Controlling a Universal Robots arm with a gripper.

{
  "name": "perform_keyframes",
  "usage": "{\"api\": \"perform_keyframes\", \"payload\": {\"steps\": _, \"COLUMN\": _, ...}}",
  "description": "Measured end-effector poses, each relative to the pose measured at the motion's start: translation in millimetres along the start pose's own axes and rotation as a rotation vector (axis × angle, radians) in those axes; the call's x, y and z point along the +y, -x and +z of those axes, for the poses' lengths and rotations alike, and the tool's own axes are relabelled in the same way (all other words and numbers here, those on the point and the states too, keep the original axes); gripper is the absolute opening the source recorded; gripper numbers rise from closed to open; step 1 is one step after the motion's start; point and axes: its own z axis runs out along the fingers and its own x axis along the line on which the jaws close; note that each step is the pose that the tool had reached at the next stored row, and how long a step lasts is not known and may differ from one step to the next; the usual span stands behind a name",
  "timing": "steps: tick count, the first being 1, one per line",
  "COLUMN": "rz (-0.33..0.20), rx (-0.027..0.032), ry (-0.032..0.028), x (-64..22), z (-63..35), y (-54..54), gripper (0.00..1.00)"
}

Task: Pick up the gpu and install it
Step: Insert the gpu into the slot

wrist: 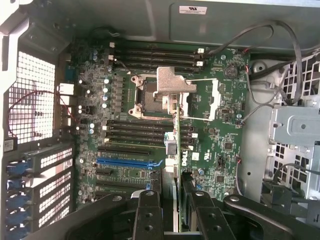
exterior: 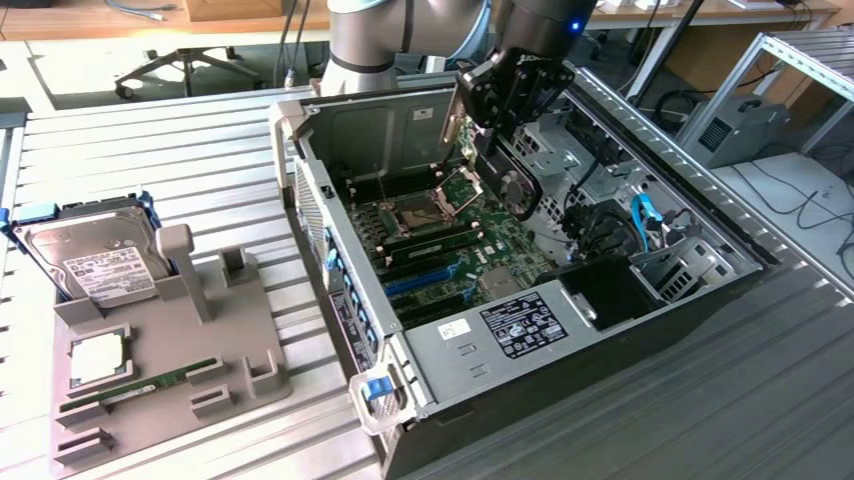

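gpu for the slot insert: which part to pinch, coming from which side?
Pinch the gpu across its two flat faces near the top edge, coming from above. It is a thin card hanging on edge over the motherboard, so that leaves its lower edge free. The gripper holds it that way.

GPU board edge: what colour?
Green. The gpu shows its board edge best in the wrist view.

I count one open computer case (exterior: pixel 534 335) on my bench (exterior: pixel 160 150), with one motherboard (wrist: pixel 220 135) inside and one blue slot (wrist: pixel 127 162) on it. One gpu (exterior: pixel 518 185) sits clamped in my one pincer (wrist: pixel 172 200). One grey holder (exterior: pixel 174 330) carries one hard drive (exterior: pixel 96 262), one memory stick (exterior: pixel 140 383) and one square chip (exterior: pixel 98 358).
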Motion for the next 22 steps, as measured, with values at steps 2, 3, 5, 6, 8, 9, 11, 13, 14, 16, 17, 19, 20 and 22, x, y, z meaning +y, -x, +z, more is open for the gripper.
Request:
{"api": "perform_keyframes", "payload": {"steps": 2, "rz": -0.002, "rx": 0.0000, "ry": -0.0001, "x": 0.0, "z": 0.0, "y": 0.0, "gripper": 0.27}}
{"api": "perform_keyframes", "payload": {"steps": 3, "rz": -0.003, "rx": 0.0000, "ry": -0.0001, "x": 0.0, "z": 0.0, "y": 0.0, "gripper": 0.27}}
{"api": "perform_keyframes", "payload": {"steps": 5, "rz": -0.005, "rx": 0.0001, "ry": -0.0003, "x": 0.0, "z": 0.0, "y": 0.0, "gripper": 0.27}}
{"api": "perform_keyframes", "payload": {"steps": 6, "rz": -0.006, "rx": 0.0000, "ry": -0.0003, "x": 0.0, "z": 0.0, "y": 0.0, "gripper": 0.27}}
{"api": "perform_keyframes", "payload": {"steps": 8, "rz": -0.009, "rx": 0.0001, "ry": -0.0004, "x": 0.0, "z": 0.0, "y": 0.0, "gripper": 0.27}}
{"api": "perform_keyframes", "payload": {"steps": 9, "rz": -0.010, "rx": 0.0001, "ry": -0.0004, "x": 0.0, "z": 0.0, "y": 0.0, "gripper": 0.27}}
{"api": "perform_keyframes", "payload": {"steps": 11, "rz": -0.013, "rx": 0.0002, "ry": -0.0006, "x": 0.0, "z": 0.0, "y": 0.0, "gripper": 0.27}}
{"api": "perform_keyframes", "payload": {"steps": 13, "rz": -0.015, "rx": 0.0002, "ry": -0.0007, "x": 0.0, "z": 0.1, "y": 0.0, "gripper": 0.27}}
{"api": "perform_keyframes", "payload": {"steps": 14, "rz": -0.016, "rx": 0.0002, "ry": -0.0007, "x": 0.0, "z": 0.0, "y": 0.0, "gripper": 0.27}}
{"api": "perform_keyframes", "payload": {"steps": 16, "rz": -0.018, "rx": 0.0003, "ry": -0.0009, "x": 0.0, "z": 0.0, "y": 0.0, "gripper": 0.27}}
{"api": "perform_keyframes", "payload": {"steps": 17, "rz": -0.019, "rx": 0.0003, "ry": -0.0008, "x": 0.0, "z": 0.1, "y": 0.0, "gripper": 0.27}}
{"api": "perform_keyframes", "payload": {"steps": 19, "rz": -0.021, "rx": 0.0003, "ry": -0.0010, "x": 0.0, "z": 0.1, "y": 0.0, "gripper": 0.27}}
{"api": "perform_keyframes", "payload": {"steps": 20, "rz": -0.022, "rx": 0.0003, "ry": -0.0011, "x": 0.0, "z": 0.0, "y": 0.0, "gripper": 0.27}}
{"api": "perform_keyframes", "payload": {"steps": 22, "rz": -0.024, "rx": 0.0003, "ry": -0.0012, "x": 0.0, "z": 0.0, "y": 0.0, "gripper": 0.27}}
